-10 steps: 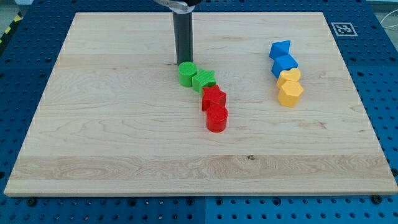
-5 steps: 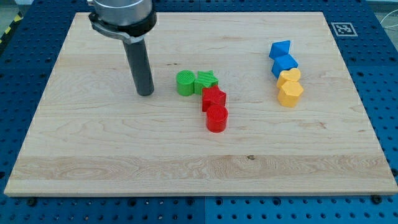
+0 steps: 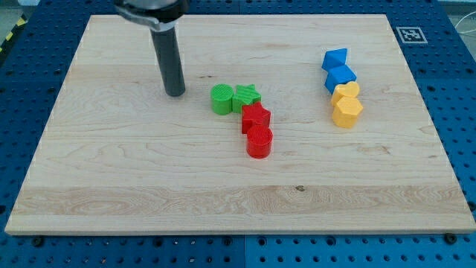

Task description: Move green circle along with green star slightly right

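The green circle (image 3: 222, 99) and the green star (image 3: 245, 97) sit touching side by side near the middle of the wooden board (image 3: 111, 171). My tip (image 3: 175, 93) stands on the board to the view's left of the green circle, a short gap away and slightly higher in the view. It touches no block.
A red star (image 3: 256, 117) touches the green star's lower right, with a red cylinder (image 3: 259, 141) just below it. At the view's right stand two blue blocks (image 3: 335, 59) (image 3: 340, 77) and two yellow blocks (image 3: 346, 93) (image 3: 347, 112) in a column.
My tip went from just above the green circle out to its left, then edged slightly up the view. The green circle shifted a little down-left early on.
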Available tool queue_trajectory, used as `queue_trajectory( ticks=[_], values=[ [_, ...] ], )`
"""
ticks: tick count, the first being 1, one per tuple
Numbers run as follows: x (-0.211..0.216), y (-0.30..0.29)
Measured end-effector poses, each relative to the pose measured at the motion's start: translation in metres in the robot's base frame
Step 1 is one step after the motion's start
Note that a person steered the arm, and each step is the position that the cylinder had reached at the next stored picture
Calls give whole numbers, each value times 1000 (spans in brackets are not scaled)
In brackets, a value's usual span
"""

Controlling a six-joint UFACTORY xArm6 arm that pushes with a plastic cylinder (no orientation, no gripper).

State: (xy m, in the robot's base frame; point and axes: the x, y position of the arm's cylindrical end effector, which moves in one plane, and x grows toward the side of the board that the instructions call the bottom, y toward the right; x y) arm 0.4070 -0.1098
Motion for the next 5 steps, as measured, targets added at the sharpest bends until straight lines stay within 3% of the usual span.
queue_trajectory(
  ticks=[2, 5],
  values=[
    [28, 33],
    [-27, 76]
  ],
)
